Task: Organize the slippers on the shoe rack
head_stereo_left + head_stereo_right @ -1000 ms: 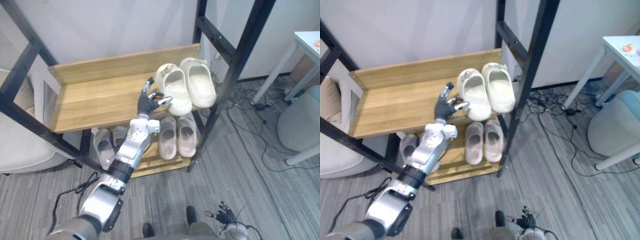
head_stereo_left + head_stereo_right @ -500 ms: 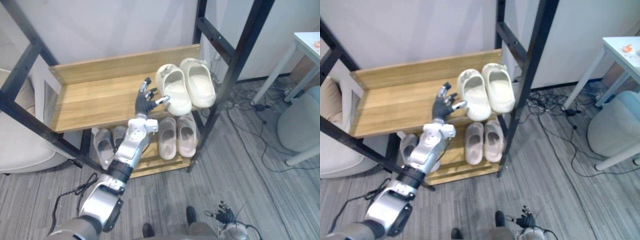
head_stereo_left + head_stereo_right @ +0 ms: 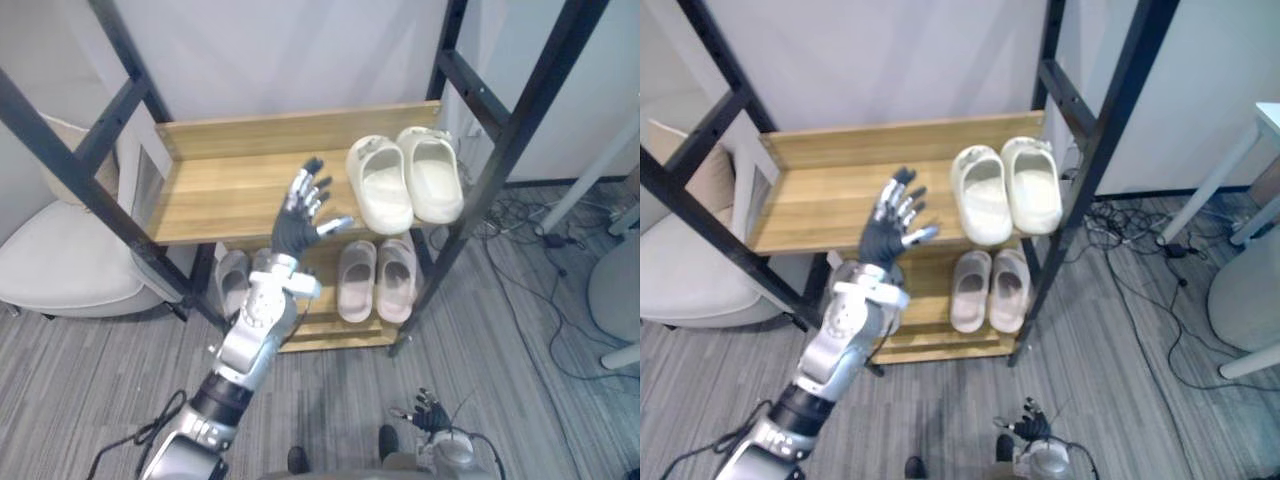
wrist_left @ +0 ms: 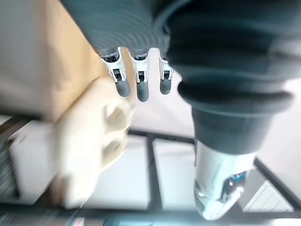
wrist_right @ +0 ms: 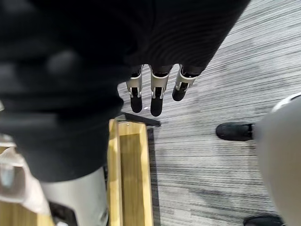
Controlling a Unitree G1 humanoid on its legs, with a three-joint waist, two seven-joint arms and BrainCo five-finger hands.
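The shoe rack [image 3: 497, 170] has a black metal frame and two wooden shelves, and stands on a grey striped floor [image 3: 560, 380] with a pale cushioned seat [image 3: 70, 270] beside it on the robot's left. A pair of cream slippers [image 3: 405, 180] sits side by side at the right end of the upper shelf [image 3: 230, 185], toes toward the robot and touching each other; the rest of that board is bare wood. On the lower shelf a beige pair [image 3: 378, 282] lies under the cream pair, and a grey pair [image 3: 233, 280] lies to its left, partly hidden behind the robot's forearm. The left hand [image 3: 305, 210] is raised in front of the upper shelf, just left of the cream slippers, with its fingers [image 4: 136, 84] straight and fanned wide and the thumb pointing toward the nearer slipper's toe, near it but apart; it holds nothing. The right hand [image 3: 428, 412] hangs low over the floor, its fingers [image 5: 157, 94] straight and relaxed, empty, with a corner of the lower shelf [image 5: 131, 165] showing past them
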